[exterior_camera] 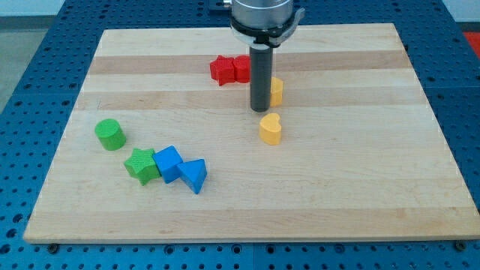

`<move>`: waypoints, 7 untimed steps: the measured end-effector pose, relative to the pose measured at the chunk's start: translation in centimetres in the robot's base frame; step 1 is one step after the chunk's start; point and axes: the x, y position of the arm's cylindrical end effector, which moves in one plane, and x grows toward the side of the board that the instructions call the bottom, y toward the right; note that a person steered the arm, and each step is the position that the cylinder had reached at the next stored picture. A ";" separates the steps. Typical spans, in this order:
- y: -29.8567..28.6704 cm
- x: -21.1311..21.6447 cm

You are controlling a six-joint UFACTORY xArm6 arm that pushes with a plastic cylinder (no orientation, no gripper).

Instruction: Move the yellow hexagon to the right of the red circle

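Single cam, front of board (375, 217), angled down, mid-range, whole board in view.

Rod (261, 79) covers most of yellow block (277, 91), only its right part shows, shape can't be told. Also hides right side of red block (241, 69) behind it; left red block is a star. Arm housing (266, 16) cut off by view's top. My tip (260, 110) visible, its contact with yellow block can't be told.
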 end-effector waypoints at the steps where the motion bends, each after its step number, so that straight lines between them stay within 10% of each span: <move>1: 1.5 -0.1; 7: 7.3 -2.5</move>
